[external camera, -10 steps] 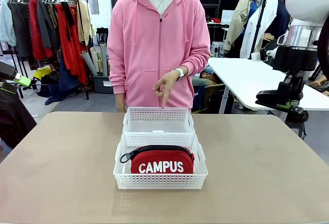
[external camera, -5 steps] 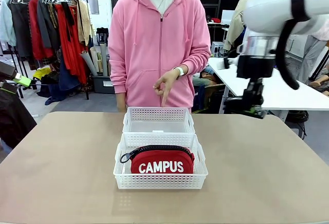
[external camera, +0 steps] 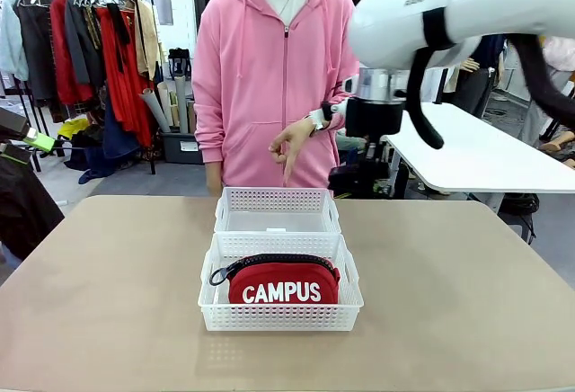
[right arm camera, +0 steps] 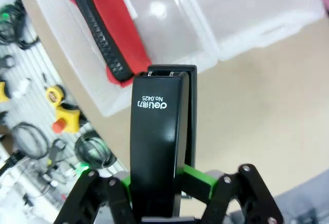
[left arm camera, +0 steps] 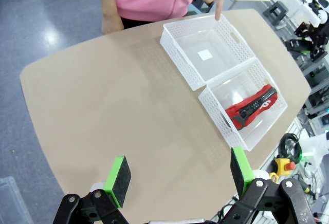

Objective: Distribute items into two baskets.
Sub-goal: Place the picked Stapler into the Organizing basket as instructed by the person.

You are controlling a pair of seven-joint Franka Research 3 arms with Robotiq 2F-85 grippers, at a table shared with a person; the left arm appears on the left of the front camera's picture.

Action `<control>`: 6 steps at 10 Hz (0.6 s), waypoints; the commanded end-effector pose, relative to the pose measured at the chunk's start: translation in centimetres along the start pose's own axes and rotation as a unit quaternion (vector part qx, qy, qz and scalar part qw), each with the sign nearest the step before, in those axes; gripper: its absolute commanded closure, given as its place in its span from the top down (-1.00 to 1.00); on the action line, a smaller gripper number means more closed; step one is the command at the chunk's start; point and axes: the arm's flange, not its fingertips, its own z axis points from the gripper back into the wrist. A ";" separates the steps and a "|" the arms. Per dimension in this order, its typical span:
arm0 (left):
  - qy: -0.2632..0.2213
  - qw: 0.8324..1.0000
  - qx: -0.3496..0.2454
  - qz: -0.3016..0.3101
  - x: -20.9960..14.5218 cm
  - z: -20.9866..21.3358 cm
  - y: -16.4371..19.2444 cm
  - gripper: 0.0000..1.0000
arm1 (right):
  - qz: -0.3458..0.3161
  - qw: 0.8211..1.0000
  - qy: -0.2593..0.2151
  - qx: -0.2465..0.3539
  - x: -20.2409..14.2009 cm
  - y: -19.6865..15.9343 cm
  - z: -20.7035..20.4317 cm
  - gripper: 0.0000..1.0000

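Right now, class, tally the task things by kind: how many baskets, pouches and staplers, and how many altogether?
White plastic lattice baskets: 2 (far basket, near basket)
Red fabric CAMPUS pouch: 1
Black stapler, held in the right gripper: 1
Total: 4

you see a tan table (external camera: 108,293) with round corners, smooth and bare on the left and right. two white baskets sit right on it, touching each other end to end, in a line going away from you. the near basket (external camera: 280,318) stands closer to your side of the table, and the far basket (external camera: 278,200) stands close to the far edge. both have walls full of little holes. from the left wrist camera the same table (left arm camera: 103,116) is seen from above, and the two baskets lie side by side toward one end of it
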 end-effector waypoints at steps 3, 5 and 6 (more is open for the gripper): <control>-0.001 1.000 -0.002 0.006 -0.1 0.0 -0.1 1.00 | 0.061 0.998 -0.001 -0.005 7.4 -3.1 -1.2 -0.87; -0.001 1.000 -0.002 0.006 -0.1 0.0 -0.1 1.00 | 0.093 0.995 -0.021 0.000 10.1 -4.2 -2.9 -0.87; -0.001 1.000 -0.002 0.006 -0.1 0.0 -0.1 1.00 | 0.104 0.994 -0.027 -0.007 11.4 -4.5 -3.6 -0.87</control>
